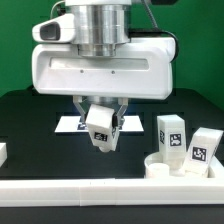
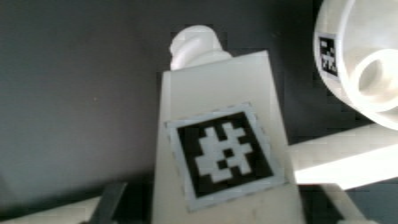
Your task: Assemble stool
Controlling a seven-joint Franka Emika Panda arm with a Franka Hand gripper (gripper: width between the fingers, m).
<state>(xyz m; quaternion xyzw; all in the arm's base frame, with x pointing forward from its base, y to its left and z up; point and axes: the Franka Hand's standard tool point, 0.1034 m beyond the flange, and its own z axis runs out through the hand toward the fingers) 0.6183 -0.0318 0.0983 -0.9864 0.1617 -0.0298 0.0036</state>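
Note:
My gripper (image 1: 102,116) hangs above the middle of the table, shut on a white stool leg block (image 1: 99,134) that is tilted and clear of the surface. In the wrist view this leg (image 2: 210,120) runs out from between the fingers (image 2: 121,198), showing its square tag and a rounded peg end (image 2: 196,45). The round seat disc (image 1: 160,166) lies at the exterior view's lower right, and of two other tagged legs (image 1: 171,135) (image 1: 203,148) on it, one stands upright and one leans. The seat disc's edge (image 2: 365,80) also shows in the wrist view, apart from the held leg.
The marker board (image 1: 68,124) lies flat on the black table behind the gripper. A long white border rail (image 1: 100,190) runs along the front edge. A small white part (image 1: 3,152) sits at the exterior view's left edge.

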